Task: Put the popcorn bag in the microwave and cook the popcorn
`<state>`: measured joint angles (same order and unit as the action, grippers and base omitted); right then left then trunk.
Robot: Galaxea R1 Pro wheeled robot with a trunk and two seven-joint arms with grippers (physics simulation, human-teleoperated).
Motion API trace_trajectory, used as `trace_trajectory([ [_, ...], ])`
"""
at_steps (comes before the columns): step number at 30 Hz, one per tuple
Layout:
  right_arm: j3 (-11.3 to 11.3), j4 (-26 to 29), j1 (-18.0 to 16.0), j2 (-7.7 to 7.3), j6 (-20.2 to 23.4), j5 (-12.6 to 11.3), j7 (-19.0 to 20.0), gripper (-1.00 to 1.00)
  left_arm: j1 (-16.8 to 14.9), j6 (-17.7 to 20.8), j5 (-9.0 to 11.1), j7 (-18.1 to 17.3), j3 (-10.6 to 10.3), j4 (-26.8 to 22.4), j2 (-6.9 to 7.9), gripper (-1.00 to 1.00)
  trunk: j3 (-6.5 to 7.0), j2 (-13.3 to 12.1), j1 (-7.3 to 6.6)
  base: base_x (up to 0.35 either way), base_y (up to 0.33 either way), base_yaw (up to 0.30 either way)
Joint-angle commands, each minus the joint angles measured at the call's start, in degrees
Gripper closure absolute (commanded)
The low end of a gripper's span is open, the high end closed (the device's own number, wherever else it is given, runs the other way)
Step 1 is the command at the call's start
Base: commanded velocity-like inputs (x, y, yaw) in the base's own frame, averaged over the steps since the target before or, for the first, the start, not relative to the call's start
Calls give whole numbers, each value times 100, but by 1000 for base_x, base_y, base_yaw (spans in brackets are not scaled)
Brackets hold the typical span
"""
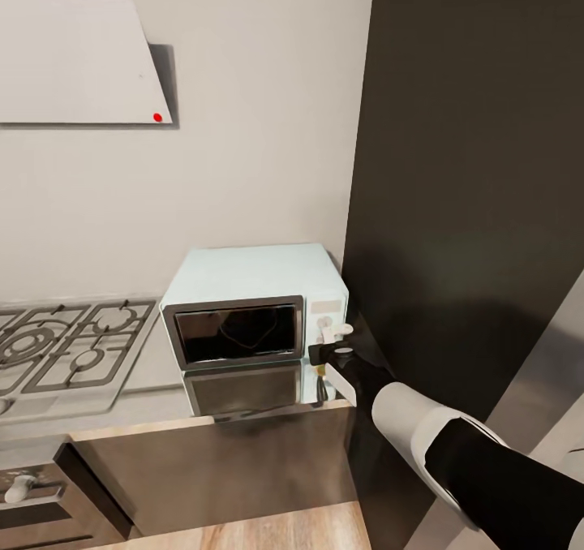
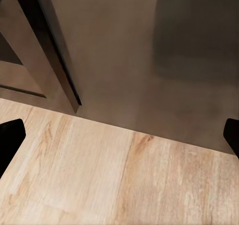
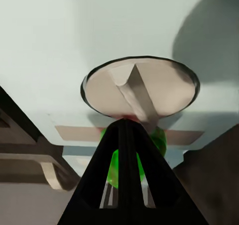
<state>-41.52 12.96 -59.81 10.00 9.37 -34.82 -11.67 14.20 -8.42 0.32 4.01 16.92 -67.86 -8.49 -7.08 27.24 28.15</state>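
Mint-blue and boxy, the microwave (image 1: 255, 323) is seen on the grey reflective countertop (image 1: 122, 404), its dark glass door shut, beside the grated gas hob (image 1: 65, 351). The right gripper (image 1: 334, 347) is placed at the white knobs (image 1: 334, 333); in the right wrist view its black fingers (image 3: 127, 185) are pressed together, nothing held, tips below a round knob (image 3: 140, 88) and over a green light (image 3: 117, 168). The popcorn bag cannot be made out behind the glass. The smooth knob could be missed by a slipping tip. The left gripper (image 2: 119, 135) is spread wide over wood floor (image 2: 109, 180).
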Motion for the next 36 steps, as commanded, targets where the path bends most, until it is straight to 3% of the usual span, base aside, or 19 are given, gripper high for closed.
trace_trajectory([
  [1, -41, 13, -40, 0, 39, 134, -64, 100, 1, -11, 3, 12, 4, -4, -3, -100, -9, 8, 5, 0, 0, 0],
  [11, -41, 13, -40, 0, 39, 134, -64, 100, -5, -11, 3, 12, 5, 14, -3, -100, -9, 8, 5, 0, 0, 0],
  [15, -48, 13, -45, 0, 39, 134, -64, 100, -173, -11, 3, 12, 20, 394, 5, -100, -9, 8, 5, -33, 0, 0],
  [22, -49, 13, -48, 0, 39, 134, -64, 100, -215, -11, 3, 12, 22, 474, 6, -100, -9, 8, 5, -302, 0, 0],
  [29, -57, 24, -49, 0, 36, 139, -61, 100, -216, -11, 3, 12, 22, 475, 6, -100, -9, 8, 5, -66, 0, 0],
  [36, -47, 458, 27, 0, -223, 143, -17, 100, -241, -11, 3, 12, 22, 484, 8, -100, -9, 8, 5, -319, 0, 0],
])
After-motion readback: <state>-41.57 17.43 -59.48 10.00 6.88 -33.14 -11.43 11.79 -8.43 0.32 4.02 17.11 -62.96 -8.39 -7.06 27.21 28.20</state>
